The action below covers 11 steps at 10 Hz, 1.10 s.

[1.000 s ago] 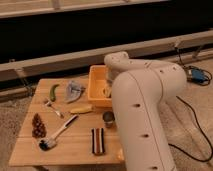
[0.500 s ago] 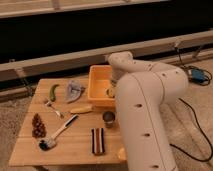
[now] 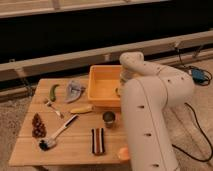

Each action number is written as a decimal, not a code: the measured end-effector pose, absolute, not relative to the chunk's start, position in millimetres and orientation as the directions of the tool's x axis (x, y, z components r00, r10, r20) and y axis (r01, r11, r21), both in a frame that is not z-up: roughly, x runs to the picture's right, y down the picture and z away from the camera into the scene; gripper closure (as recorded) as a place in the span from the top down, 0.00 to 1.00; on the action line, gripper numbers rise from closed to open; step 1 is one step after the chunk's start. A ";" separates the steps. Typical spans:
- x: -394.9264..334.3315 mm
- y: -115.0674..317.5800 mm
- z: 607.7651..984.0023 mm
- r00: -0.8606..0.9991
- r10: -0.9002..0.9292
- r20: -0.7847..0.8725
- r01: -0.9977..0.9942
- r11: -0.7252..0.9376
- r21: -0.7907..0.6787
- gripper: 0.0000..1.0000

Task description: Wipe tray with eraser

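Camera view: gripper, grasp state undeterminable, reached into the tray at the table's far side; eraser unseen. Judged mid-wipe; next stroke would need contact along the floor.

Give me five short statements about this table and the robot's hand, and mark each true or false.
1. The orange tray sits at the back of the wooden table. True.
2. The hand is over the brush. False: it reaches into the tray at its right side; the brush lies at the front left.
3. The striped dark block lies inside the tray. False: it lies on the table near the front edge.
4. A pine cone rests near the table's left edge. True.
5. The green pepper lies right of the tray. False: it is to the tray's left.
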State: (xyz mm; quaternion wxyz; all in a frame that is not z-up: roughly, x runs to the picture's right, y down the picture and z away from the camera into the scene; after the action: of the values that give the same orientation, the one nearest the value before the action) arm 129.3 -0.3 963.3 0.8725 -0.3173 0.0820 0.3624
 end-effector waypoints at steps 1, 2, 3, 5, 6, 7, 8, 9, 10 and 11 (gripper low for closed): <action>139.6 -8.7 968.7 0.672 0.623 -0.401 -0.737 0.505 -0.449 0.00; 143.3 -16.5 973.2 0.632 0.654 -0.416 -0.772 0.480 -0.417 0.00; 137.9 -21.6 976.3 0.622 0.665 -0.414 -0.779 0.472 -0.412 0.00; 111.6 -29.4 978.0 0.623 0.670 -0.403 -0.776 0.467 -0.424 0.00; 91.8 -34.6 979.1 0.626 0.674 -0.392 -0.772 0.463 -0.436 0.00; 75.4 -37.7 979.4 0.629 0.676 -0.385 -0.767 0.459 -0.449 0.00; 59.3 -40.6 978.0 0.629 0.680 -0.377 -0.763 0.449 -0.465 0.00; 42.0 -40.1 974.8 0.629 0.684 -0.371 -0.758 0.431 -0.490 0.00; 32.4 -39.3 971.0 0.625 0.689 -0.367 -0.754 0.412 -0.511 0.00; 29.1 -37.2 967.8 0.620 0.692 -0.369 -0.753 0.393 -0.528 0.00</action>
State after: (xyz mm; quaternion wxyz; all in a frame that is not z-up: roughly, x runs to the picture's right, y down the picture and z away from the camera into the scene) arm 29.1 -37.2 967.8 0.8333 -0.3400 0.0446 0.4336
